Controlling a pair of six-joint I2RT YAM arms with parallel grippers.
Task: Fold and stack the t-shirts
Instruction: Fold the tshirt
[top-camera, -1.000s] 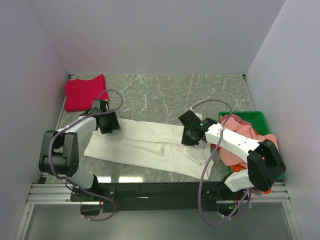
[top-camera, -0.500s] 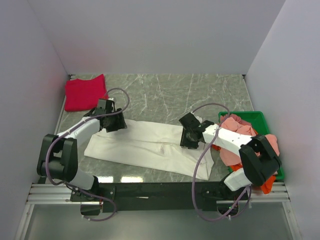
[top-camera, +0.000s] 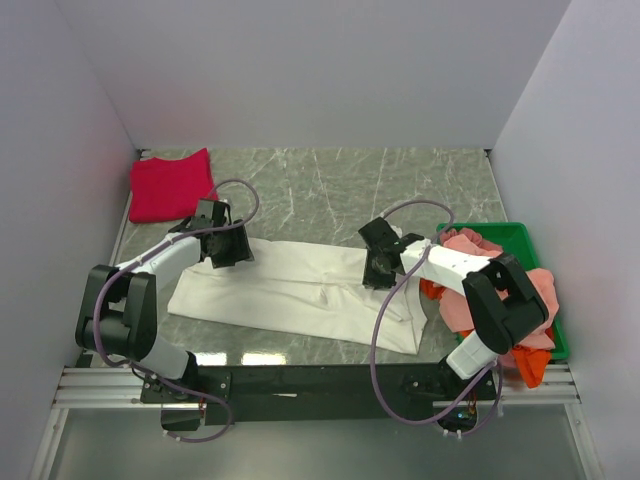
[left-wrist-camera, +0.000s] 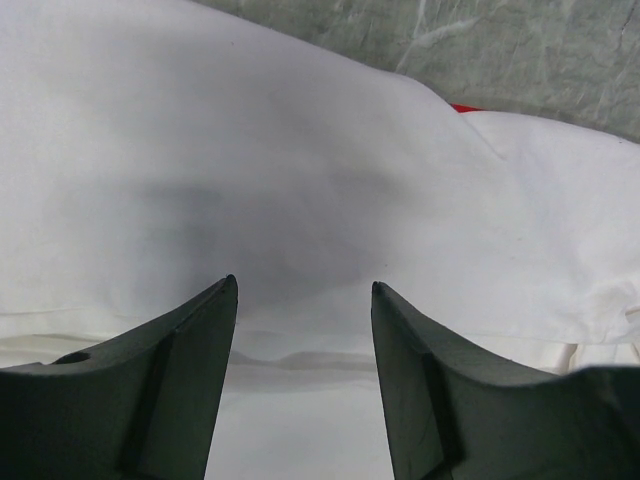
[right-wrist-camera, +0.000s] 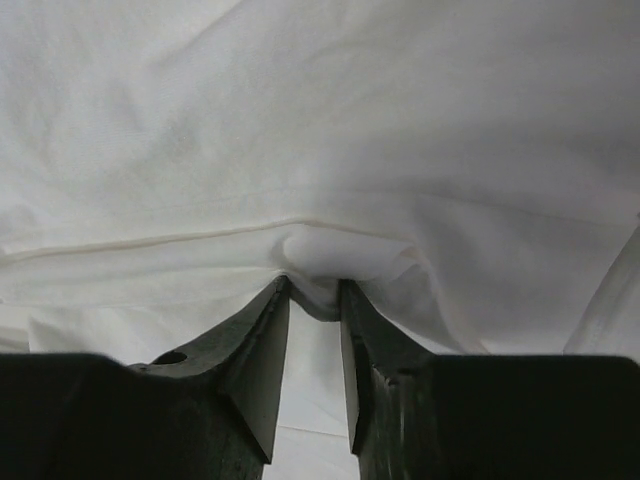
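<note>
White shirt (top-camera: 290, 290): table centre, folded into a long band running 9 to 4 o'clock, not yet squared; left gripper (left-wrist-camera: 303, 290) at its 10 o'clock end, spread over the cloth, holding nothing; right gripper (right-wrist-camera: 313, 290) at its 2 o'clock edge, closing on a pinch of white cloth. Red shirt (top-camera: 170, 186): folded, 10 o'clock corner, seemingly the stack's start. Pink and orange shirts (top-camera: 468, 242): heaped in green bin (top-camera: 512, 233), 3 o'clock, unfolded.
</note>
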